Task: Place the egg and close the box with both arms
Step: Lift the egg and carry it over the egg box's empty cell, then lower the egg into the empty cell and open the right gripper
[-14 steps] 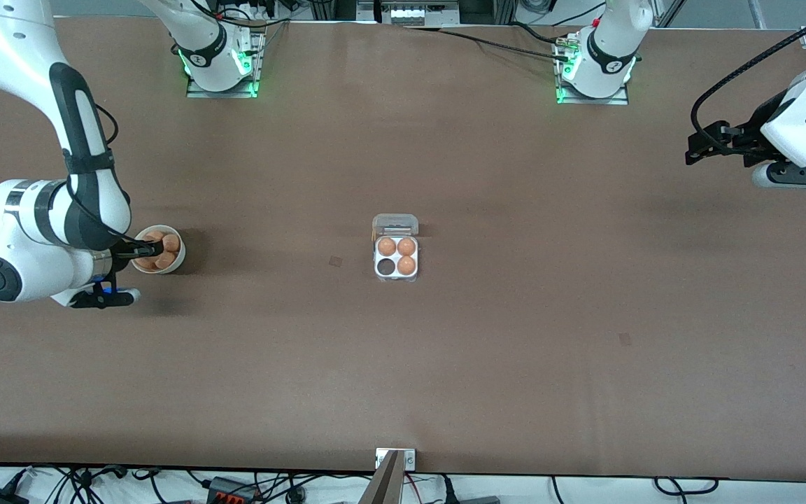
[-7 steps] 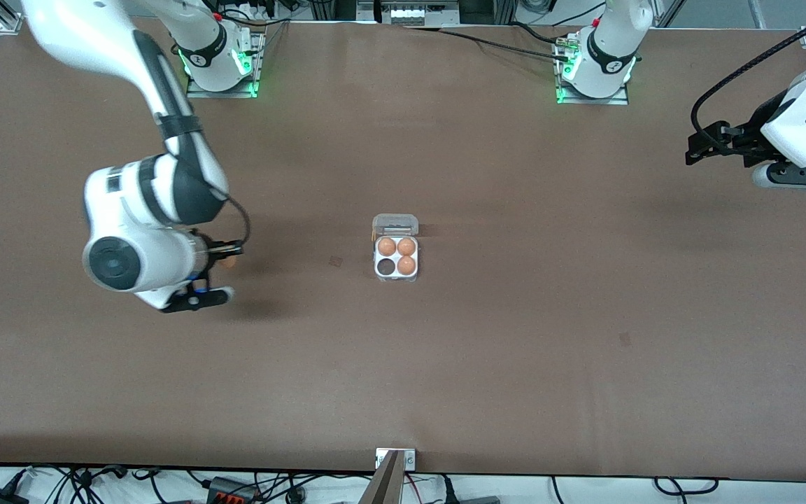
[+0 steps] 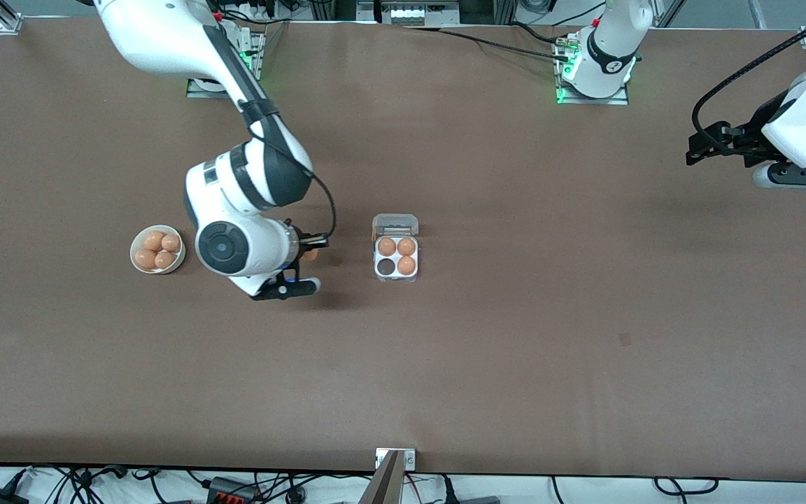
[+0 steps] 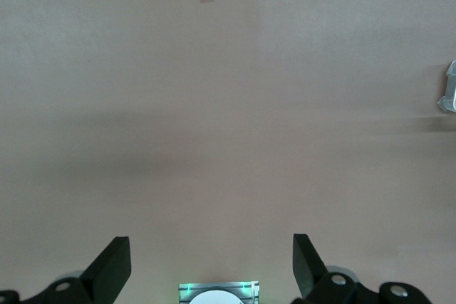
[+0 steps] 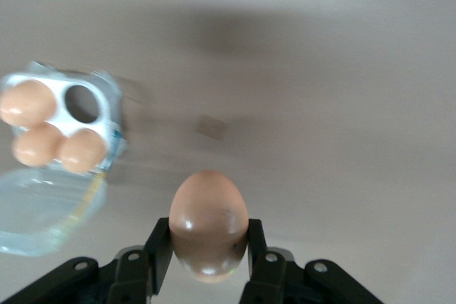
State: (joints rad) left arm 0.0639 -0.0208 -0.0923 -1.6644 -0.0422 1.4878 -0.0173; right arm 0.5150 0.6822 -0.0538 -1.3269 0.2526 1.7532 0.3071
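My right gripper [image 3: 315, 247] is shut on a brown egg [image 5: 209, 222] and hangs over the bare table between the bowl and the box. The box [image 3: 413, 274] is a small white four-cell carton in the middle of the table, its clear lid [image 3: 395, 225] lying open on the side toward the arms' bases. Three cells hold eggs; one cell [image 5: 84, 103] is empty, the one nearest the camera on the right arm's side. My left gripper [image 3: 707, 148] waits open in the air over the left arm's end of the table, holding nothing; its fingers [image 4: 114, 265] stand wide apart.
A round white bowl [image 3: 135, 264] with several brown eggs stands toward the right arm's end of the table. Small tape marks [image 3: 335, 261] lie on the brown tabletop. A metal bracket [image 3: 396, 458] sits at the table edge nearest the camera.
The right arm has lifted an egg out of the bowl and carried it toward the box, uncovering the bowl. The left arm has not moved.
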